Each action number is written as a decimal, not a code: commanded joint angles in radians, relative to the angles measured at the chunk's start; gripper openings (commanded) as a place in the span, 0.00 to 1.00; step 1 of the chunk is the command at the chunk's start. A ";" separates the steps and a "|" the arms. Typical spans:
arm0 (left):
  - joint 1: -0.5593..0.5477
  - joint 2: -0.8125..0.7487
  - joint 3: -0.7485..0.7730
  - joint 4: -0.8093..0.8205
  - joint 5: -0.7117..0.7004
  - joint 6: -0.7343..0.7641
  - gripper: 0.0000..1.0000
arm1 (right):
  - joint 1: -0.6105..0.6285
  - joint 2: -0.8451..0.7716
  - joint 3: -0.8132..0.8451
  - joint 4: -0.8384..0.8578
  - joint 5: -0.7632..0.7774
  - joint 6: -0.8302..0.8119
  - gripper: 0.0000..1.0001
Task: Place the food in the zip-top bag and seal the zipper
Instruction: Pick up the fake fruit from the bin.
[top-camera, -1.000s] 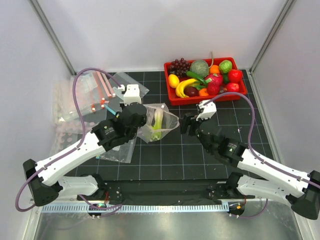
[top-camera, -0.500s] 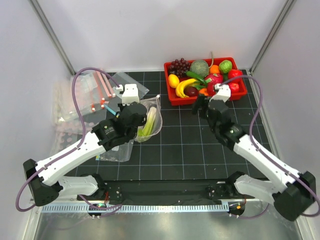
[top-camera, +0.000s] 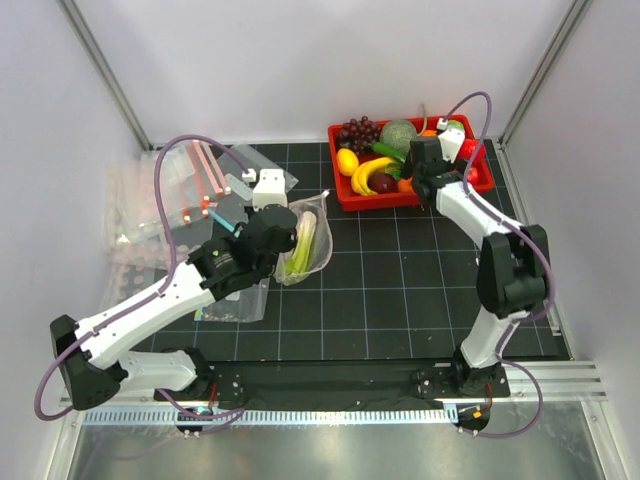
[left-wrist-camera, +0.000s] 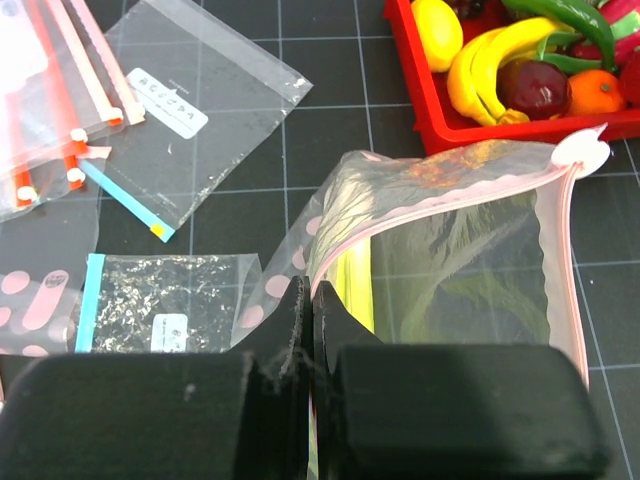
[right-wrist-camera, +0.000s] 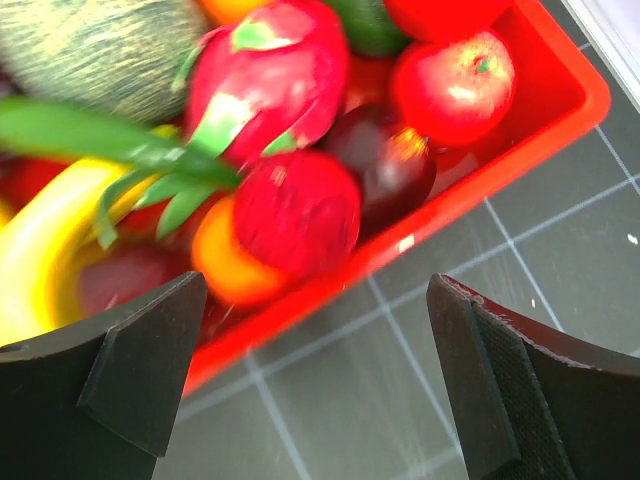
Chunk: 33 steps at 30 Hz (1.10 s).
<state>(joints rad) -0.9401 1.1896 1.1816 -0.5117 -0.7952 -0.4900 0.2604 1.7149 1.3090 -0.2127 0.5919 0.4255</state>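
1. I am seeing the zip-top bag (top-camera: 312, 240) left of the table's (top-camera: 400, 290) centre, celery (top-camera: 299, 247) lying inside.
2. The tray (top-camera: 370, 202) is sitting far right, behind it.
3. Spare bags (top-camera: 170, 190) are lying far left.
4. My right end effector (right-wrist-camera: 315, 300) is hanging over the tray's near rim.

Fingers (right-wrist-camera: 525, 400) spread wide, black grid mat (right-wrist-camera: 390, 385) below, red tray (right-wrist-camera: 478, 188) ahead, red apple (right-wrist-camera: 452, 85) near its corner
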 joint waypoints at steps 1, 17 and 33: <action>0.003 0.005 0.044 0.032 0.031 -0.007 0.00 | -0.029 0.083 0.127 -0.004 0.045 0.004 1.00; 0.001 0.036 0.055 0.027 0.065 -0.007 0.00 | -0.056 0.046 0.119 0.027 -0.096 -0.004 0.49; 0.001 0.062 0.055 0.055 0.097 0.022 0.00 | 0.332 -0.754 -0.361 0.157 -0.440 -0.007 0.37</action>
<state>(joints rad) -0.9401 1.2503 1.1950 -0.5053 -0.6937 -0.4847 0.5598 1.0546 1.0096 -0.1501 0.2440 0.4393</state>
